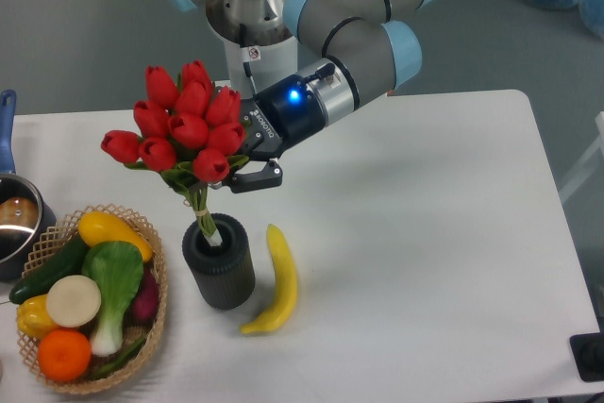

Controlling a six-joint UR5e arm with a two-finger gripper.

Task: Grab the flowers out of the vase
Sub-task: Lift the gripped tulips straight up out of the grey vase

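Observation:
The flowers [184,129], a bunch of red tulip buds with green leaves, stand tilted to the left over the vase [219,263]. Their pale tied stems [201,212] end right at the vase's round opening. The vase is a short dark ribbed cylinder at the front left of the table. My gripper [234,175] reaches in from the right, just under the buds. One dark finger [259,179] shows beside the leaves and the other is hidden behind the bunch. The gripper appears closed on the bunch at the top of the stems.
A yellow banana [275,280] lies right of the vase. A woven basket [159,261] of vegetables and fruit stands to the left. A pot with a blue handle [11,214] is at the left edge. The white table [425,233] stretches to the right.

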